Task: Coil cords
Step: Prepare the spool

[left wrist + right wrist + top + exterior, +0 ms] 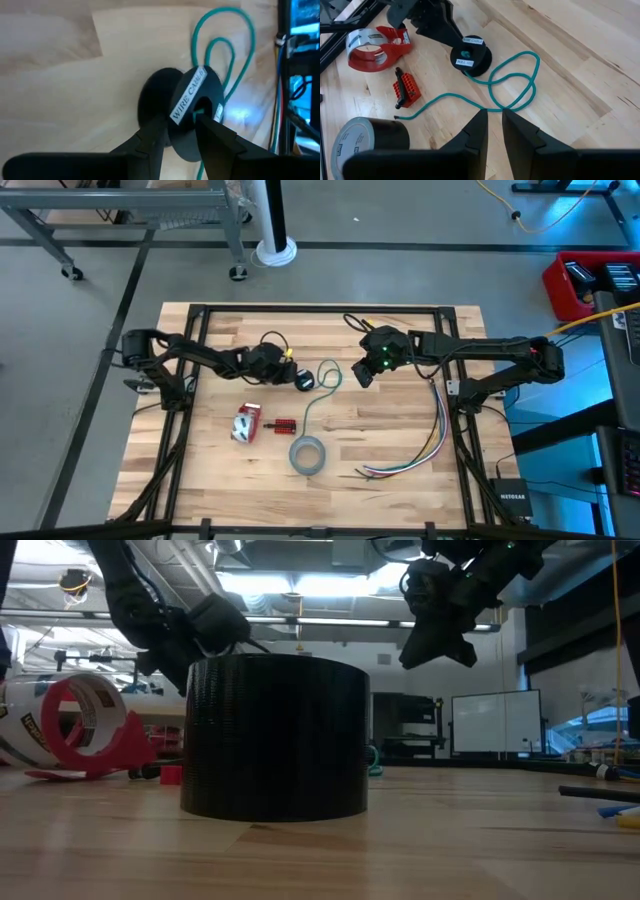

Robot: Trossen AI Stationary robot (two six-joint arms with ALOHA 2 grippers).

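Observation:
A teal-green cord [512, 82] lies in loose loops on the wooden table [400, 480]; its free end [397, 117] points at the tape roll. Its other end runs into a small black spool [470, 56] labelled "WIRE CABLE", which also shows in the high view [305, 380]. My left gripper [296, 379] is about to close on that spool. My right gripper [495, 117] hangs above the cord's loops [328, 375], its fingers a narrow gap apart, and holds nothing. It shows high above the table in the low view [440, 635]. My left gripper has the spool's labelled flange [192, 107] between its two fingers, one finger [152, 137] behind the flange, the other [217, 137] on its labelled face by the hub hole. The fingers come from the table's left, slanting down. Whether the spool rests on the table I cannot tell.
A grey tape roll [307, 455] stands at front centre and fills the low view [275, 735]. A red tape dispenser [245, 423] and a small red block [283, 426] lie left of it. A bunch of multicoloured wires [432, 430] lies at the right.

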